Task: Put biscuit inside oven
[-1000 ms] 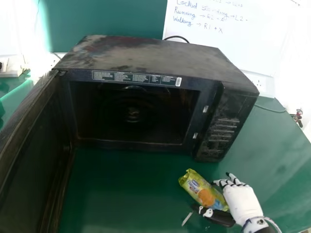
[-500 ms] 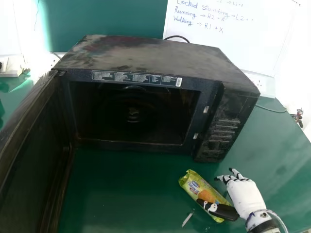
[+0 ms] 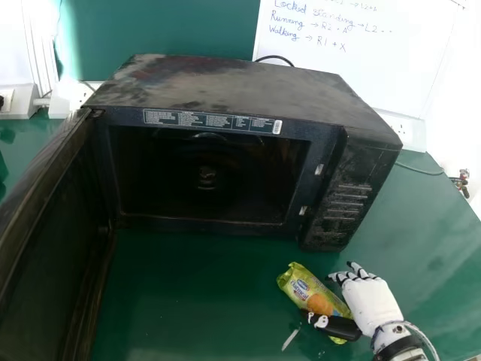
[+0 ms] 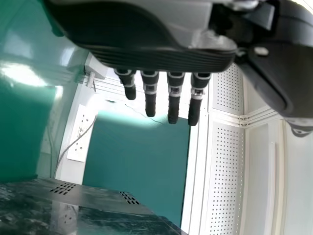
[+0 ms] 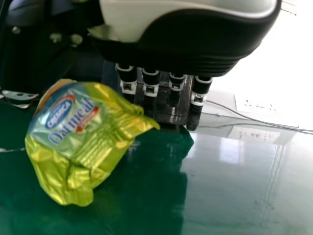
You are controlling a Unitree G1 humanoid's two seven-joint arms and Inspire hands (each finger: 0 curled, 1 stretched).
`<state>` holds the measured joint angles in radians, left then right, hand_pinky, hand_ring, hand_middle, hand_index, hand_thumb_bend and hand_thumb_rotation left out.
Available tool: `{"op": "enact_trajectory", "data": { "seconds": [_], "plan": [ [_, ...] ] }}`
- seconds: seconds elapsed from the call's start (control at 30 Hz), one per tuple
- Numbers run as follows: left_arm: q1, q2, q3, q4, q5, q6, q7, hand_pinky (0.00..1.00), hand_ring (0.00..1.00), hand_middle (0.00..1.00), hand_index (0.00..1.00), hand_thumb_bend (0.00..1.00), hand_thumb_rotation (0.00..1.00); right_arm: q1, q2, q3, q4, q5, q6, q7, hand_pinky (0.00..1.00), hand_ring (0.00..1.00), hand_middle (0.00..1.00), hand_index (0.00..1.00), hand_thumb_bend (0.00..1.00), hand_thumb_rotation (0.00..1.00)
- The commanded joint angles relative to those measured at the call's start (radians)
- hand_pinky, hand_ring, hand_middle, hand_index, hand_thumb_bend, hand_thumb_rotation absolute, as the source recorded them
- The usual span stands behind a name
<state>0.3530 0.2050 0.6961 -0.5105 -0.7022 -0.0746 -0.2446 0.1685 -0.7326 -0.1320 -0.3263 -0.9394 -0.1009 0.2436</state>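
Observation:
My right hand (image 3: 371, 302) is at the lower right of the head view, fingers extended, its dark thumb lying across the near end of the yellow-green biscuit packet (image 3: 299, 283). The packet lies on the table between thumb and fingers, which are not curled round it. In the right wrist view the packet (image 5: 93, 142) is beside the straight fingers of the right hand (image 5: 181, 44). The black oven (image 3: 203, 180) stands behind with its door swung open to the left. My left hand (image 4: 146, 54) hangs with straight fingers in the left wrist view.
The open oven door (image 3: 49, 241) takes up the left side of the green table (image 3: 195, 301). A small pale strip (image 3: 290, 339) lies near the packet. A whiteboard (image 3: 361, 60) and wall sockets are behind the oven.
My right hand first shifted slightly right, away from the packet, then back a little left. The thumb now lies over the packet's near end, as it did earlier.

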Motion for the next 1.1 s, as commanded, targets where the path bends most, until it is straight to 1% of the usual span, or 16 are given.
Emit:
{"op": "enact_trajectory", "data": {
  "seconds": [0.0, 0.1, 0.2, 0.37, 0.53, 0.63, 0.73, 0.87, 0.97, 1.07],
  "plan": [
    [0.011, -0.001, 0.007, -0.015, -0.005, -0.014, 0.003, 0.98, 0.93, 0.92, 0.88, 0.94, 0.97, -0.004, -0.016, 0.007, 0.009, -0.008, 0.0, -0.01, 0.8, 0.86, 0.87, 0.83, 0.95, 0.43],
    [0.011, 0.0, 0.007, -0.012, -0.003, -0.017, 0.001, 0.97, 0.93, 0.91, 0.88, 0.94, 0.97, -0.005, -0.025, 0.012, 0.012, -0.012, 0.002, -0.004, 0.8, 0.86, 0.87, 0.83, 0.94, 0.43],
    [0.011, 0.002, 0.008, -0.012, 0.001, -0.016, 0.005, 0.97, 0.93, 0.91, 0.87, 0.95, 0.97, -0.015, -0.036, 0.019, 0.014, -0.013, 0.014, 0.029, 0.81, 0.86, 0.87, 0.83, 0.94, 0.44],
    [0.012, 0.001, 0.008, -0.015, 0.002, -0.015, 0.008, 0.97, 0.93, 0.91, 0.88, 0.95, 0.96, -0.03, -0.044, 0.023, 0.019, 0.005, 0.022, 0.061, 0.8, 0.86, 0.86, 0.83, 0.95, 0.43],
    [0.014, 0.0, 0.007, -0.021, 0.001, -0.013, 0.016, 0.98, 0.93, 0.91, 0.88, 0.94, 0.97, -0.041, -0.055, 0.018, 0.043, 0.025, 0.008, 0.047, 0.76, 0.84, 0.86, 0.83, 0.96, 0.42],
    [0.017, 0.003, 0.008, -0.021, 0.0, -0.013, 0.016, 0.97, 0.93, 0.91, 0.87, 0.94, 0.97, -0.045, -0.065, 0.017, 0.058, 0.032, 0.008, 0.04, 0.77, 0.84, 0.86, 0.83, 0.96, 0.4],
    [0.021, 0.011, 0.012, -0.017, -0.009, -0.012, 0.005, 0.98, 0.94, 0.92, 0.88, 0.95, 0.97, -0.042, -0.08, 0.01, 0.067, 0.038, 0.007, 0.038, 0.78, 0.84, 0.86, 0.83, 0.96, 0.39],
    [0.02, 0.01, 0.013, -0.015, -0.008, -0.014, 0.007, 0.98, 0.94, 0.92, 0.88, 0.96, 0.96, -0.04, -0.096, 0.01, 0.086, 0.04, 0.003, 0.021, 0.77, 0.84, 0.86, 0.83, 0.96, 0.39],
    [0.018, 0.01, 0.012, -0.014, -0.002, -0.015, 0.01, 0.99, 0.94, 0.92, 0.89, 0.96, 0.96, -0.043, -0.098, 0.015, 0.093, 0.048, 0.004, 0.019, 0.77, 0.84, 0.86, 0.83, 0.96, 0.4],
    [0.021, 0.01, 0.013, -0.023, -0.006, -0.011, 0.015, 0.97, 0.93, 0.92, 0.88, 0.96, 0.96, -0.048, -0.097, 0.022, 0.093, 0.05, 0.01, 0.021, 0.78, 0.84, 0.86, 0.83, 0.96, 0.4]
  ]
}}
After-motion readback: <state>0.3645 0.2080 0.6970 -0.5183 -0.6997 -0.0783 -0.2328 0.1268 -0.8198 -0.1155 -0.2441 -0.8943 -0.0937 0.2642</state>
